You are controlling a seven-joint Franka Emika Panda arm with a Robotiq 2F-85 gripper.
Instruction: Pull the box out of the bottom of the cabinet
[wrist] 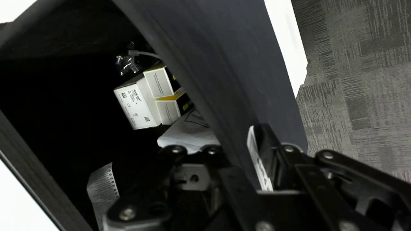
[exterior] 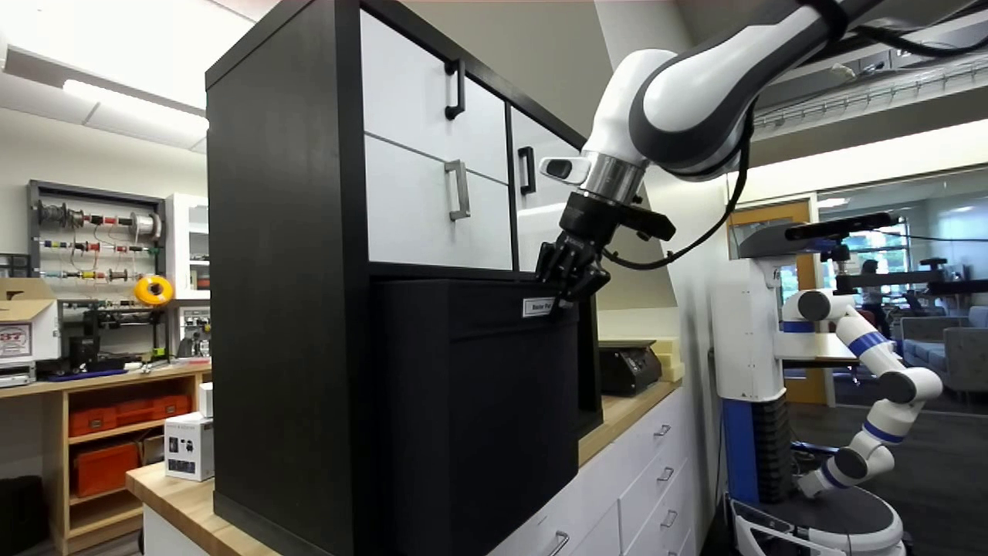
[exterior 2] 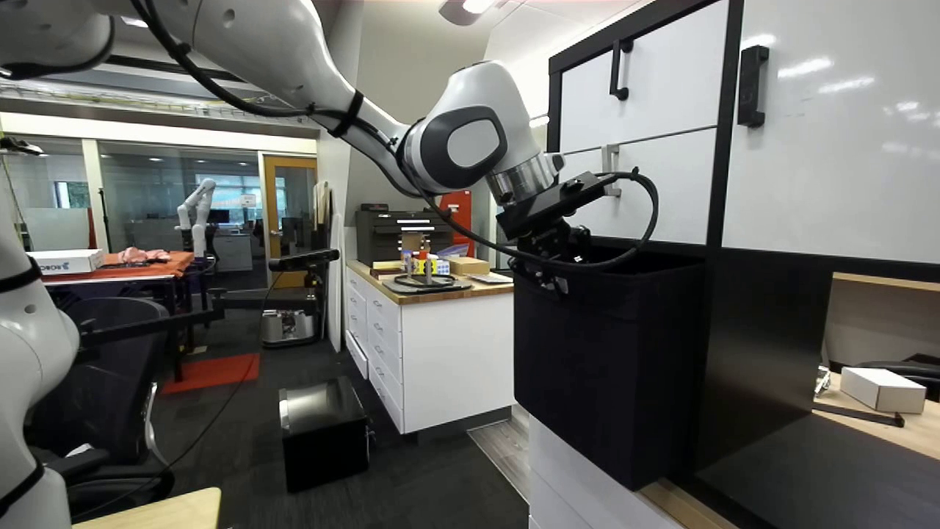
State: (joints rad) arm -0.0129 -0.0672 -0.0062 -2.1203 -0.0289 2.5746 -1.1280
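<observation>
The box point(exterior: 509, 409) is a large black bin under the cabinet's white fronts. It also shows in an exterior view point(exterior 2: 580, 367), jutting out in front of the cabinet. Its outer wall shows in the wrist view point(wrist: 237, 70). A white label point(exterior: 538, 307) sits near its top edge. The black cabinet point(exterior: 278, 270), also in an exterior view point(exterior 2: 764, 330), stands on the counter. My gripper point(exterior: 567, 289) is over the box's front rim, also in an exterior view point(exterior 2: 547, 275). In the wrist view my gripper point(wrist: 247, 150) is closed on the rim by the label; the inner fingertip is hidden.
White cartons point(wrist: 138, 106) and a white package point(wrist: 189, 134) lie inside the box. Black handles point(exterior: 457, 89) stick out from the fronts above. The wooden counter point(exterior: 629, 409) runs beneath, over white drawers. A black device point(exterior: 629, 367) stands beside the cabinet.
</observation>
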